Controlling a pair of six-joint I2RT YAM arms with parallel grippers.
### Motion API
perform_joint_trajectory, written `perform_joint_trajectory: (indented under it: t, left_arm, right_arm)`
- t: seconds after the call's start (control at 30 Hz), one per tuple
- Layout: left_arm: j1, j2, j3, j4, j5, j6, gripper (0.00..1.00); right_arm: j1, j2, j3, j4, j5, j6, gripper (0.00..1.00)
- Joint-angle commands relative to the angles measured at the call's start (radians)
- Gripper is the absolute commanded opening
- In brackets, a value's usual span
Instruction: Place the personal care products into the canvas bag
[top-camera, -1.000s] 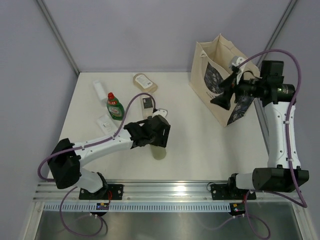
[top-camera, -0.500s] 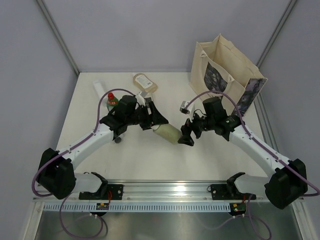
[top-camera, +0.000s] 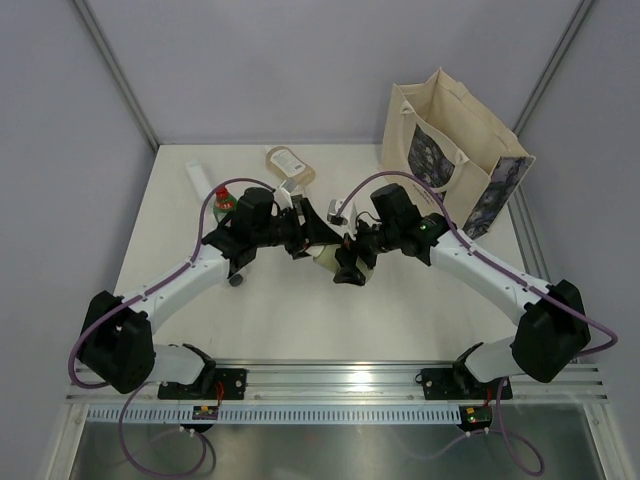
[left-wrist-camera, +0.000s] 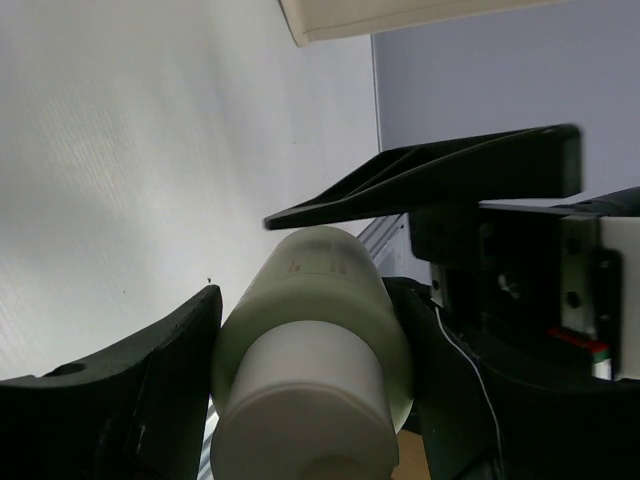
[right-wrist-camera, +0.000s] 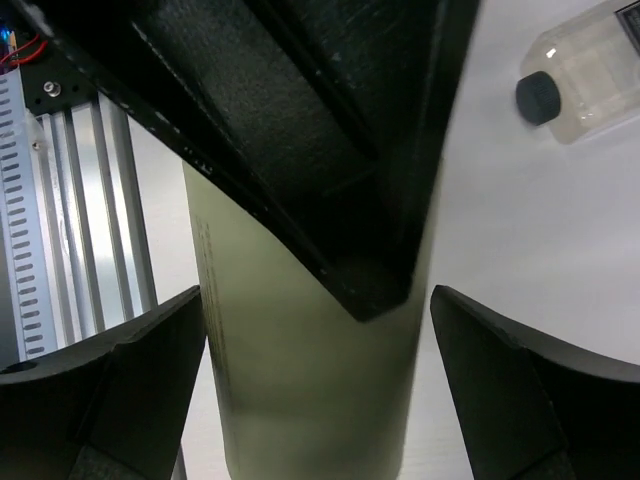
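My left gripper (top-camera: 310, 245) is shut on the pale-green white-capped bottle (top-camera: 327, 258) and holds it above the table's middle, near its cap end in the left wrist view (left-wrist-camera: 320, 300). My right gripper (top-camera: 348, 265) is open, its fingers either side of the bottle's lower body (right-wrist-camera: 300, 380), with a gap on the right side. The canvas bag (top-camera: 450, 140) stands open at the back right. The green red-capped bottle (top-camera: 222, 200), white tube (top-camera: 200, 180) and beige pouch (top-camera: 288, 162) lie at the back left. A clear black-capped bottle (right-wrist-camera: 590, 85) lies on the table.
The grey walls close the back and sides. The metal rail (top-camera: 340, 380) with both arm bases runs along the near edge. The two arms meet over the table's centre, left of the bag.
The left gripper has lifted the pale-green bottle off the table and turned it toward the right. The right arm has swung from the bag down to the bottle and now straddles it.
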Motion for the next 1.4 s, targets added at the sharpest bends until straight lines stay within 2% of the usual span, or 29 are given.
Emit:
perform_joint_trajectory:
  t: [0.0, 0.1, 0.17, 0.2, 0.23, 0.27, 0.3, 0.37, 0.4, 0.6, 0.73, 0.77, 0.87, 0.93, 0.97, 1.03, 1.07, 1.13, 1.23, 1.37]
  left_arm:
    - [-0.003, -0.038, 0.044, 0.220, 0.106, -0.114, 0.00]
    - [-0.003, -0.044, 0.023, 0.263, 0.108, -0.151, 0.00]
    - [-0.002, -0.050, 0.011, 0.288, 0.106, -0.169, 0.01]
    - [0.000, -0.052, 0.006, 0.298, 0.103, -0.181, 0.09]
    - [0.001, -0.053, 0.000, 0.298, 0.103, -0.184, 0.23]
    - [0.006, -0.056, -0.003, 0.298, 0.097, -0.186, 0.38]
    - [0.009, -0.062, -0.006, 0.292, 0.089, -0.186, 0.62]
    - [0.029, -0.087, -0.017, 0.283, 0.062, -0.177, 0.83]
    - [0.038, -0.096, -0.014, 0.254, 0.053, -0.149, 0.97]
    - [0.081, -0.184, 0.110, -0.054, -0.160, 0.090, 0.99]
    - [0.094, -0.239, 0.185, -0.217, -0.372, 0.225, 0.99]
    - [0.094, -0.253, 0.210, -0.259, -0.462, 0.280, 0.99]
    - [0.094, -0.320, 0.233, -0.300, -0.613, 0.398, 0.99]
    - [0.094, -0.381, 0.227, -0.300, -0.674, 0.482, 0.99]
    - [0.094, -0.403, 0.218, -0.306, -0.697, 0.504, 0.99]
    - [0.094, -0.464, 0.190, -0.317, -0.751, 0.542, 0.99]
    - [0.094, -0.484, 0.178, -0.335, -0.771, 0.570, 0.99]
    - [0.097, -0.523, 0.138, -0.364, -0.809, 0.579, 0.99]
    - [0.097, -0.592, 0.086, -0.416, -0.866, 0.578, 0.99]
    - [0.098, -0.679, -0.021, -0.473, -0.930, 0.529, 0.99]
  right_arm:
    - [0.036, 0.006, 0.018, 0.016, 0.030, 0.025, 0.96]
    - [0.038, 0.014, 0.022, 0.036, 0.093, 0.052, 0.84]
    - [0.037, 0.012, 0.028, 0.038, 0.101, 0.063, 0.71]
    - [0.037, 0.011, 0.038, 0.029, 0.093, 0.062, 0.48]
    - [0.037, 0.008, 0.046, 0.024, 0.081, 0.068, 0.33]
    - [0.038, 0.006, 0.055, 0.016, 0.078, 0.072, 0.23]
    - [0.037, 0.003, 0.069, 0.001, 0.072, 0.069, 0.11]
    - [0.037, -0.003, 0.077, -0.016, 0.062, 0.065, 0.04]
    - [0.037, -0.009, 0.083, -0.029, 0.064, 0.055, 0.01]
    - [0.020, -0.040, 0.094, -0.069, 0.035, 0.063, 0.00]
    - [-0.072, -0.051, 0.146, -0.085, -0.011, 0.112, 0.00]
    - [-0.100, -0.054, 0.190, -0.083, -0.022, 0.124, 0.00]
    - [-0.219, -0.035, 0.358, -0.099, -0.011, 0.179, 0.00]
    - [-0.278, 0.004, 0.469, -0.100, 0.096, 0.274, 0.00]
    - [-0.334, 0.024, 0.588, -0.105, 0.133, 0.304, 0.00]
    - [-0.397, 0.086, 0.693, -0.093, 0.225, 0.391, 0.00]
    - [-0.448, 0.107, 0.797, -0.093, 0.264, 0.431, 0.00]
    - [-0.491, 0.193, 0.895, -0.106, 0.353, 0.460, 0.00]
    - [-0.558, 0.302, 1.040, -0.117, 0.424, 0.444, 0.00]
    - [-0.628, 0.441, 1.190, -0.141, 0.380, 0.298, 0.00]
